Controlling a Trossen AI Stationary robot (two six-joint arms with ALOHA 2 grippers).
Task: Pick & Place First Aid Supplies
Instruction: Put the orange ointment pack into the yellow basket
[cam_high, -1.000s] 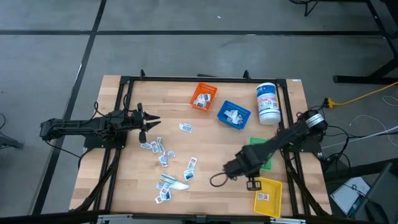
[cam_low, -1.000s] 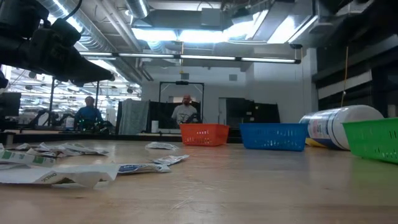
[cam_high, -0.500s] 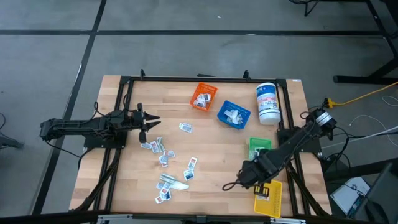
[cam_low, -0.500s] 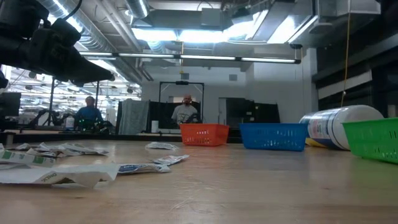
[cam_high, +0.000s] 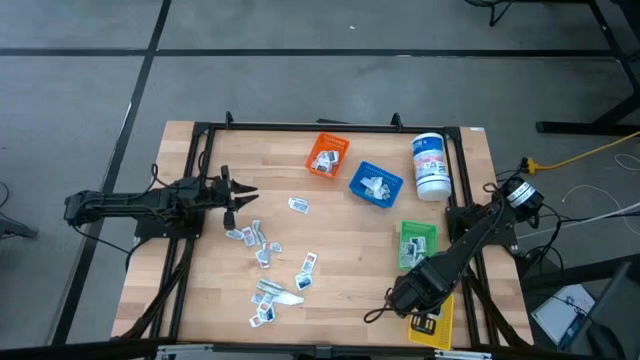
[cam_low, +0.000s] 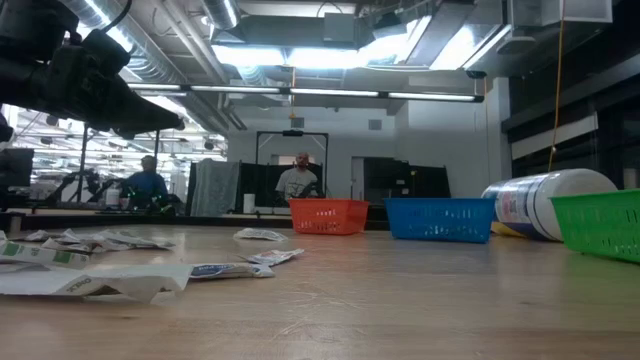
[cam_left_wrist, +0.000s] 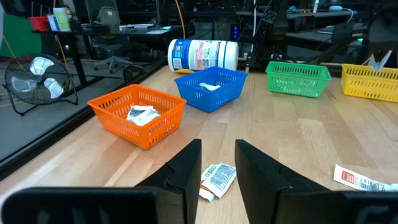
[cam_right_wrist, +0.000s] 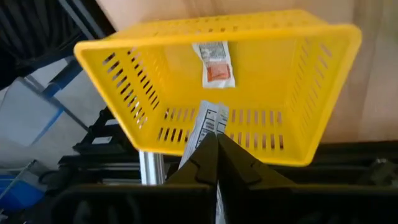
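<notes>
Wooden tabletop took up the lower middle of my overhead view, with loose packets scattered left of centre. My right gripper was clenched on one white packet, hanging just over the near wall of the yellow bin, where another packet already lay. The held packet's long axis pointed into the bin, straight ahead of the fingers. My left gripper waited released at the table's left edge, nearest the loose packets.
</notes>
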